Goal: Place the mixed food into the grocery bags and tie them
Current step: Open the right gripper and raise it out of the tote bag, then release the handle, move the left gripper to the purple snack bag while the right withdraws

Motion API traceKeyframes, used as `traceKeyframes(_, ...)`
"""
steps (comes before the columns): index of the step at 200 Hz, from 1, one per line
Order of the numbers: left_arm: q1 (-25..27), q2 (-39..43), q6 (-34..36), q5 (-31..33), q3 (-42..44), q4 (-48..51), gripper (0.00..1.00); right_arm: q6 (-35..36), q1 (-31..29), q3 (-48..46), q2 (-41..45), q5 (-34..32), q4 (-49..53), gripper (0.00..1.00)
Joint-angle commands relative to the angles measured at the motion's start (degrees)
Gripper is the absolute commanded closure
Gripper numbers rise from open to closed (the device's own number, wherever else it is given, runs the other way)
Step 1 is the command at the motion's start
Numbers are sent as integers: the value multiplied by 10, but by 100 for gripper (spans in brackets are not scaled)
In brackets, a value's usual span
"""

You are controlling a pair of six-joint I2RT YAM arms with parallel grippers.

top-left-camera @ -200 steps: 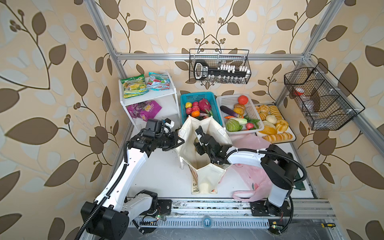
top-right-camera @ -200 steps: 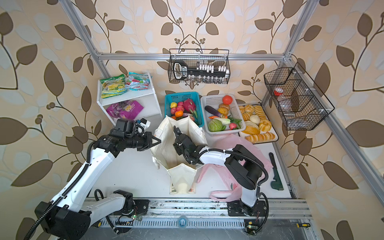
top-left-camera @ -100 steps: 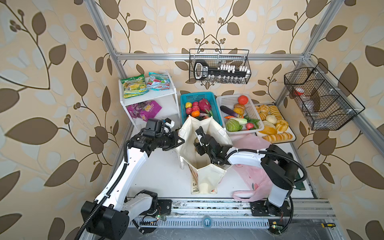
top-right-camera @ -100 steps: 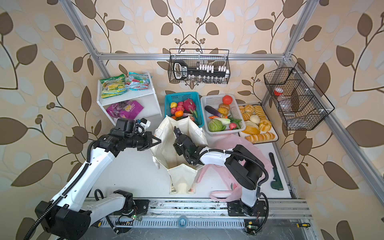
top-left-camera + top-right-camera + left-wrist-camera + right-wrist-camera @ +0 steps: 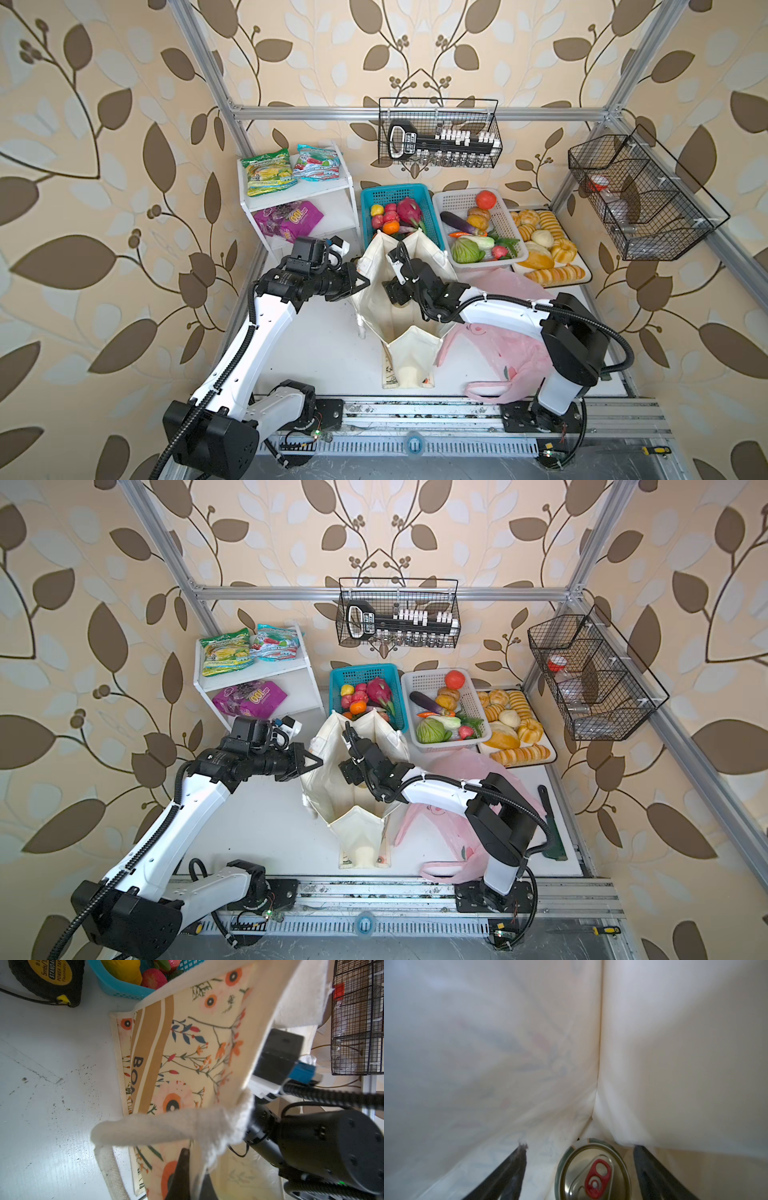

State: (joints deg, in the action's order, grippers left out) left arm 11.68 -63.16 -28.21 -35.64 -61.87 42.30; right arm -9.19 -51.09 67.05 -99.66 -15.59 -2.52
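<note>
Jaws of the right gripper (image 5: 581, 1148) stand wide, clear of the can (image 5: 592, 1174) upright between them on the floor of the cream tote (image 5: 409, 349); left gripper (image 5: 360, 284) is clamped on its rim.

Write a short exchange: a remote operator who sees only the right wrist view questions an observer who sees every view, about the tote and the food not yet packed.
Operator: I see only the can against pale cloth. What holds the bag open?
Observer: The left gripper, shut on the rim of the cream tote.
Operator: Name one food item outside the bag.
Observer: The purple snack pouch lies on the lower level of the white shelf.
</note>
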Motion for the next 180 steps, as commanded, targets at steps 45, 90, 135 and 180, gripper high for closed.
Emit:
traceKeyframes(45, 3, -4, 15, -14, -28, -3, 100, -9, 3, 46, 81, 69, 81, 14)
traceKeyframes(90, 4, -10, 13, -7, -34, -4, 100, -62, 7, 48, 153, 97, 99, 12)
traceKeyframes(135, 4, 5, 27, 7, -59, 0, 59, -107, 20, 24, 258, 97, 125, 14)
traceKeyframes(180, 4, 46, 42, 111, -131, 17, 26, -156, 42, -72, 395, 81, 108, 14)
